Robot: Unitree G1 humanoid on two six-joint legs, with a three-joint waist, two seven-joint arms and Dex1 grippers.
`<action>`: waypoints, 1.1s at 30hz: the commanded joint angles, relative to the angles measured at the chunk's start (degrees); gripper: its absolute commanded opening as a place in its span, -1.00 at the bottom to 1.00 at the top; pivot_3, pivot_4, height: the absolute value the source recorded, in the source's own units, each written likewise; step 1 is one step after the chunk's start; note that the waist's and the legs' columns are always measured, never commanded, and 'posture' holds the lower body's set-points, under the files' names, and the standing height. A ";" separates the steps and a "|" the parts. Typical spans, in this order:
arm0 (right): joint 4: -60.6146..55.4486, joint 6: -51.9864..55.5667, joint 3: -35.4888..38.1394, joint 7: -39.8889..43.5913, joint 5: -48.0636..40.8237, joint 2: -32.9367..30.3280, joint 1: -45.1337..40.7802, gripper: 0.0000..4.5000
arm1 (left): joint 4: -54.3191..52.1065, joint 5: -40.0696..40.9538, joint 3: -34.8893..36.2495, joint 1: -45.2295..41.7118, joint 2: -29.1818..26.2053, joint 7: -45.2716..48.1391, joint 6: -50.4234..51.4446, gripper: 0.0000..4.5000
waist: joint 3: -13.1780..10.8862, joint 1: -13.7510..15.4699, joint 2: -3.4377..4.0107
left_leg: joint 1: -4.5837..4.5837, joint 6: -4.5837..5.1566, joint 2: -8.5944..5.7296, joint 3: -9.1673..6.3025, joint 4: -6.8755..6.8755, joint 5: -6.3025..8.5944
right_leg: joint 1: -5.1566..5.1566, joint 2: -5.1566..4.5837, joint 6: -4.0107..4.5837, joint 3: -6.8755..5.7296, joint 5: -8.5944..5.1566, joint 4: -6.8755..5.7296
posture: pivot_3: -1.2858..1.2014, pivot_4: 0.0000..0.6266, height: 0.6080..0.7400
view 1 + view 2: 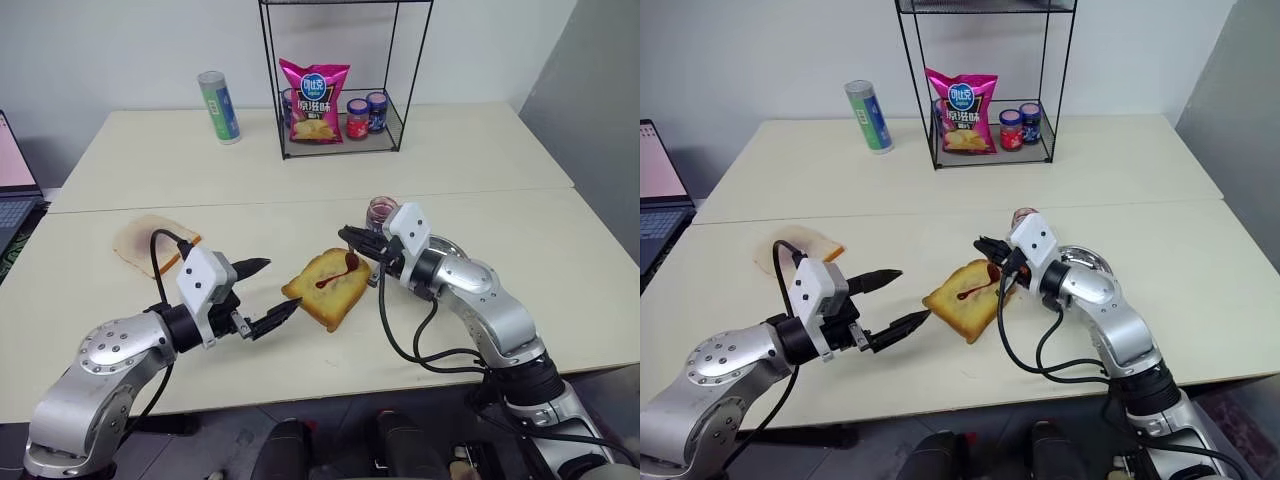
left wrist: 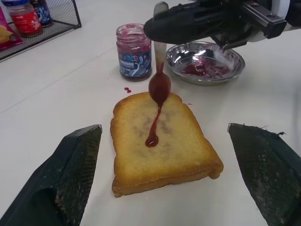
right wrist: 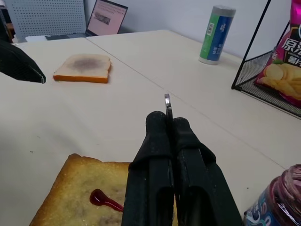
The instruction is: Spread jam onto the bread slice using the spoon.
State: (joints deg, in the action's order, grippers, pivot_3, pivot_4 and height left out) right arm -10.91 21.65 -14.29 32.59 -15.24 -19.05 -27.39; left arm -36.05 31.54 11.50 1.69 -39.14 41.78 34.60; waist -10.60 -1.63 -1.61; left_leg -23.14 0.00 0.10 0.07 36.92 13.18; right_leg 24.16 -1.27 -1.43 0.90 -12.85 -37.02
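Near the front middle of the table the bread slice [image 1: 326,288] lies flat, a streak of jam [image 2: 153,132] running down its top. Over its far right edge the right gripper [image 1: 352,240] reaches in roughly level from the right, fingers pressed together on the spoon [image 2: 159,84], whose red-smeared bowl hangs down and trails jam onto the bread. The left gripper [image 1: 270,292] hovers just left of the slice, pointing right and slightly down, its two fingers spread wide with nothing between them. There are two slices of bread: the second, paler slice [image 1: 150,243] lies well off to the left. One open jam jar [image 2: 134,52] and one round metal dish [image 2: 207,62] stand beyond the toast
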 commanded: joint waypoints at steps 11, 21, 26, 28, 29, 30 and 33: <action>-1.43 26.91 16.63 -12.10 -25.26 15.88 -3.80 -1.00 | -0.75 0.13 0.97 -0.10 -1.21 0.48 -1.89 1.00 | 0.00 0.00 0.00 | 0.03 0.00 0.05 -0.06 -0.02 0.00 | -0.02 0.00 0.15 -0.02 0.09 -0.05 | 0.03 -0.52 1.00; 4.74 29.29 18.03 -16.68 -25.71 19.69 -1.78 -1.00 | -2.41 0.65 1.78 1.77 -1.51 -0.07 -1.51 1.00 | 0.00 -0.04 0.01 | 0.03 0.00 0.05 0.00 -0.02 0.00 | -0.02 0.00 0.04 0.00 0.01 -0.02 | 0.03 -0.52 1.00; 7.91 25.76 17.82 -16.49 -22.44 18.84 -1.67 -1.00 | -2.83 0.85 2.36 2.29 -1.72 -0.20 -1.33 1.00 | 0.00 -0.05 0.01 | 0.04 0.00 0.05 0.01 -0.02 0.00 | -0.02 0.01 0.03 0.00 0.01 -0.03 | 0.03 -0.52 1.00; 9.16 24.15 17.94 -16.33 -20.99 17.92 -1.69 -1.00 | -2.87 0.86 2.43 2.39 -1.79 -0.21 -1.30 1.00 | 0.00 -0.05 0.01 | 0.03 0.00 0.05 0.01 -0.02 0.00 | -0.01 0.02 0.03 0.00 0.01 -0.02 | 0.03 -0.52 1.00; 9.76 23.44 18.22 -16.31 -20.41 17.49 -1.79 -1.00 | -2.84 0.86 2.40 2.35 -1.83 -0.18 -1.29 1.00 | 0.00 -0.04 0.01 | 0.03 0.00 0.05 0.00 -0.02 0.00 | -0.02 0.02 0.03 0.00 0.01 -0.02 | 0.03 -0.52 1.00; 10.18 22.95 18.42 -16.28 -20.05 17.23 -1.88 -1.00 | -2.81 0.86 2.38 2.29 -1.85 -0.14 -1.28 1.00 | 0.00 -0.04 0.00 | 0.04 0.00 0.04 0.00 -0.02 0.00 | -0.03 0.02 0.03 -0.01 0.01 -0.02 | 0.03 -0.52 1.00; 10.95 21.74 19.34 -16.23 -19.55 15.68 -2.22 -1.00 | -2.24 0.71 2.30 1.77 -1.95 0.07 -1.36 1.00 | 0.00 -0.04 0.00 | 0.05 0.00 0.04 0.03 -0.01 0.00 | -0.04 0.02 0.02 0.01 0.01 -0.02 | 0.03 -0.52 1.00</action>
State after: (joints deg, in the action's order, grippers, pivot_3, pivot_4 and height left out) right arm 0.06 44.81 3.42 16.36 -36.15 -1.99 -28.84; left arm -36.62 31.60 12.82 3.93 -40.36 41.82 34.21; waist -10.60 -1.67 -1.61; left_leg -23.08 0.00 0.14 0.10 36.90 13.18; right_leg 24.12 -1.25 -1.41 0.91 -12.83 -37.04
